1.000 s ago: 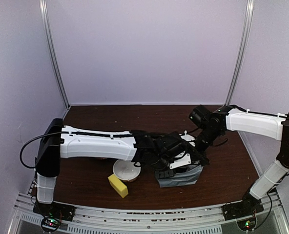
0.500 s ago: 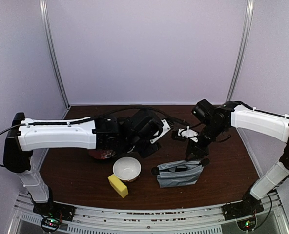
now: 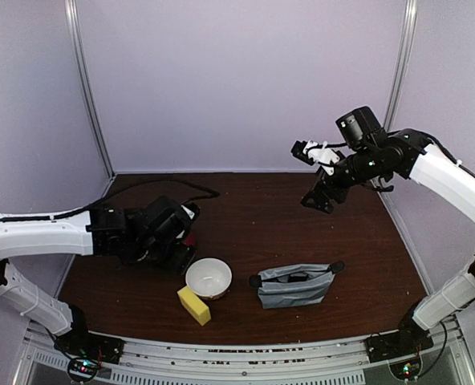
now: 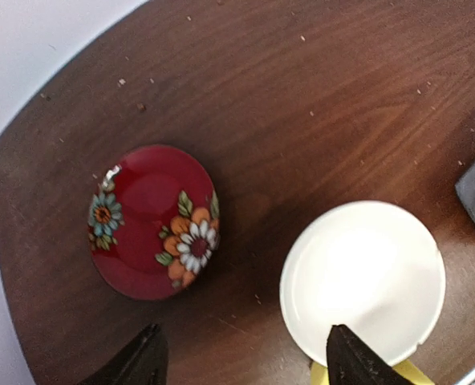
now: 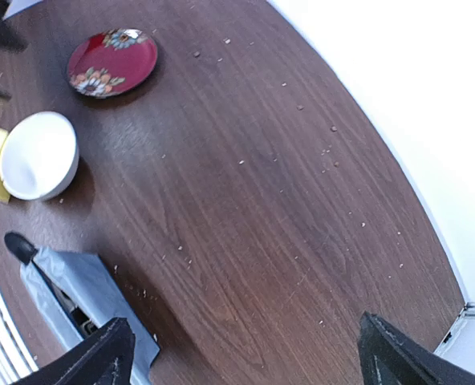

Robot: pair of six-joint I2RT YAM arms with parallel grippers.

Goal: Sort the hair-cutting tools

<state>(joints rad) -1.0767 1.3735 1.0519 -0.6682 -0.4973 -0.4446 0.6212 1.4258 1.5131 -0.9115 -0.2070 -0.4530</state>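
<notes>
**Both hands empty, tools gathered in the grey pouch**

The hair-cutting tools (image 3: 295,277) appear to sit inside the grey pouch (image 3: 298,293) at the near middle of the surface (image 3: 253,212). Dark shapes show in its open top, and a black rounded end (image 5: 18,245) pokes out of one side. Which tool is which cannot be told. No tool lies loose on the wood, so the sorting looks done or nearly so.

The left hand (image 4: 244,362) hangs low at the left, fingers apart with nothing between them, over the gap between the red plate (image 4: 152,220) and the white bowl (image 4: 363,281). A yellow sponge (image 3: 194,305) touches the bowl's near side. The right hand (image 5: 249,353) is raised high over the far right, fingers spread wide and empty, well apart from the pouch. Both arms are on the move, off to the sides, leaving the pouch unobstructed
</notes>
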